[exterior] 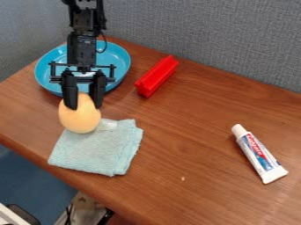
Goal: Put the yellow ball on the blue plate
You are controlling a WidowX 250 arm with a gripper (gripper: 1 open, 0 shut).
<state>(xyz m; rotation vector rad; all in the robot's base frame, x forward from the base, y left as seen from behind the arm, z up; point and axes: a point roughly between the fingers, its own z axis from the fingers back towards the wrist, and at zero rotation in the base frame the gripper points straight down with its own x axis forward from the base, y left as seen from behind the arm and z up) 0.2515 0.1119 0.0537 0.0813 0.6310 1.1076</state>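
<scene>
1. Yellow ball [79,115]: smooth, egg-shaped, yellow-orange. It is sitting at the near left part of the table, touching the far left corner of the cloth, in front of the plate and apart from it.
2. Gripper [84,95]: black, hanging from a black arm that is coming down in front of the plate. Its two fingers [69,91] are clenching the upper part of the yellow ball, one on each side.
3. Blue plate [49,63]: round, glossy, bright blue, with a raised rim. It is lying at the far left of the table, partly hidden behind the arm.
4. Teal cloth [99,146]: pale, square, lying flat near the front edge of the table, just right of and below the ball.
5. Red block [156,76]: long and narrow, lying at an angle just right of the plate.
6. Toothpaste tube [258,151]: white with a red and blue print, lying at the right side, well apart from everything else.
7. Table [188,123]: brown wood, carrying all the items above.
</scene>
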